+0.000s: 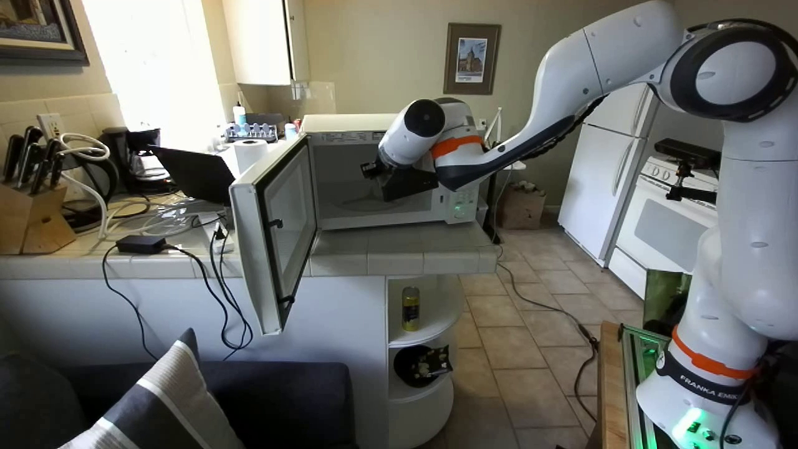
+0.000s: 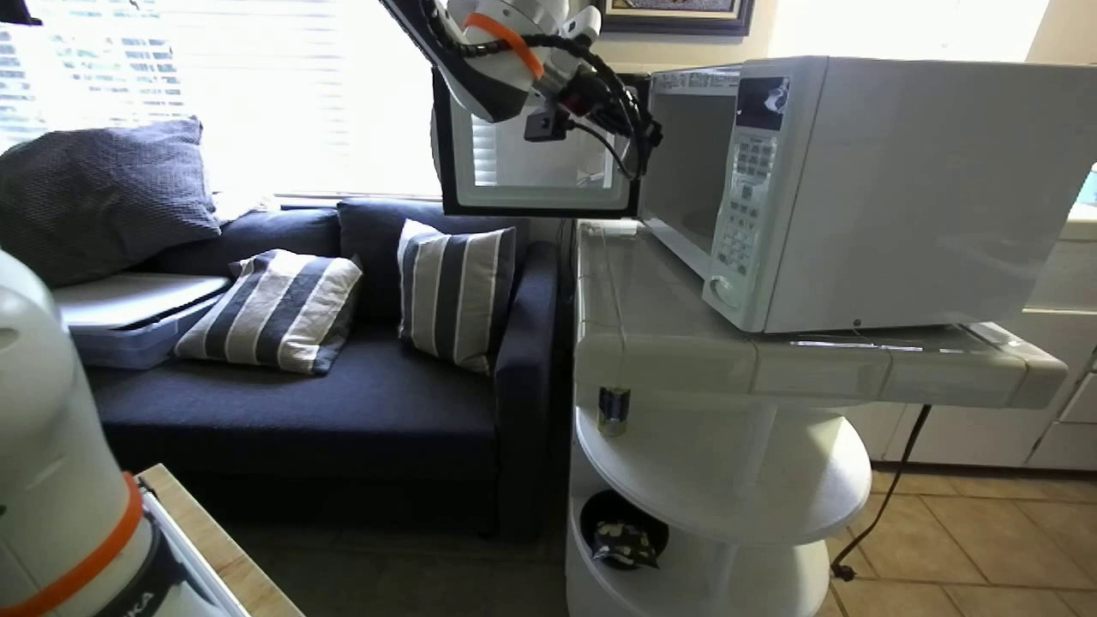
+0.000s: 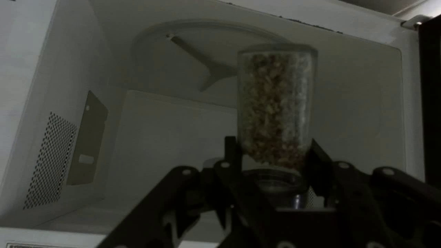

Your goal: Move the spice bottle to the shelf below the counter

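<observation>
The pincer point(image 3: 273, 150) is clasping the spice bottle point(image 3: 277, 106) at the mouth of the open microwave point(image 2: 891, 197), so the grasp is apparently standing complete, while lowering it to the shelf point(image 1: 437, 317) below the table point(image 1: 396, 264), setting it down and letting go are awaiting their turn.

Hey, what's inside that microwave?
The wrist view shows a turntable and a perforated wall section. The spice bottle and the fingers gripping it hide whatever is directly behind them, including part of the turntable.

Exterior views share the microwave point(image 2: 891, 193); wrist's looks inside.
</observation>
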